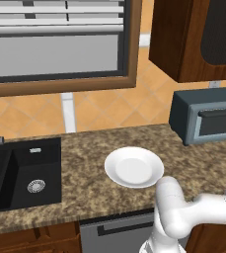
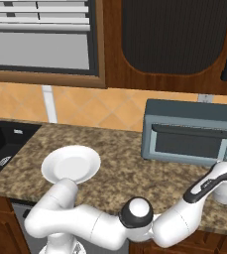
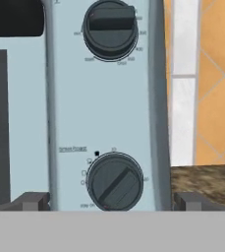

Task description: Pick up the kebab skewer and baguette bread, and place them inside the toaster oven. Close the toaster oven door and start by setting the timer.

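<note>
Left base view looks forward and down from behind the arm's left side, taking in the sink (image 1: 23,173), the white plate (image 1: 133,166) and the toaster oven (image 1: 206,115) at its right edge. Right base view looks forward and down from behind the right side, with the same plate (image 2: 71,163) at left, the oven (image 2: 192,131) centre-right and the sink corner at its left edge. Both share the granite counter (image 1: 85,158). Hand view sits very close to the oven's control panel (image 3: 104,93), facing it squarely, lower knob (image 3: 115,182) just above the fingertips (image 3: 31,201).
</note>
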Robot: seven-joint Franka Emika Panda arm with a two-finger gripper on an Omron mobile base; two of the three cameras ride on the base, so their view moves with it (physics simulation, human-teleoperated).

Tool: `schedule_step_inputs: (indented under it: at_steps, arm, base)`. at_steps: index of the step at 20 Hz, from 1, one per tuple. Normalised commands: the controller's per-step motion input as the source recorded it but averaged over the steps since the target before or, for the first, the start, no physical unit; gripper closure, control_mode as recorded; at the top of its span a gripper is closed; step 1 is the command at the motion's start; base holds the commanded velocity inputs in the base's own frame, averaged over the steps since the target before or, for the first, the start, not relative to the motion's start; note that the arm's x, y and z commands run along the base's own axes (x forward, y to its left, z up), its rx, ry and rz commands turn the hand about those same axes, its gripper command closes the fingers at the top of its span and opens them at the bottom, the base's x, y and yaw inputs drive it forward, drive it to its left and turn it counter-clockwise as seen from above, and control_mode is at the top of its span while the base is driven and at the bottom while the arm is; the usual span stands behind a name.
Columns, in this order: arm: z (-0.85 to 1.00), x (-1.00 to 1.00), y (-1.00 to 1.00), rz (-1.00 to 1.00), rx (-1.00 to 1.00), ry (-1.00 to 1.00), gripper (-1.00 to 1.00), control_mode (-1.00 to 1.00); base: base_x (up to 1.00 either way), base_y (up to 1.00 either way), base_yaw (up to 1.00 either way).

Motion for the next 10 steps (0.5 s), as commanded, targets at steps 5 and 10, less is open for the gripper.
schedule_step_inputs:
  at_steps: [5, 10]
  arm:
    - [0.0, 0.0, 0.0, 0.0, 0.0, 0.0, -1.0, -1.0]
    - [0.01, 0.0, 0.0, 0.0, 0.0, 0.0, -1.0, -1.0]
  base:
    - [0.0, 0.0, 0.0]
    - [0.0, 0.0, 0.0]
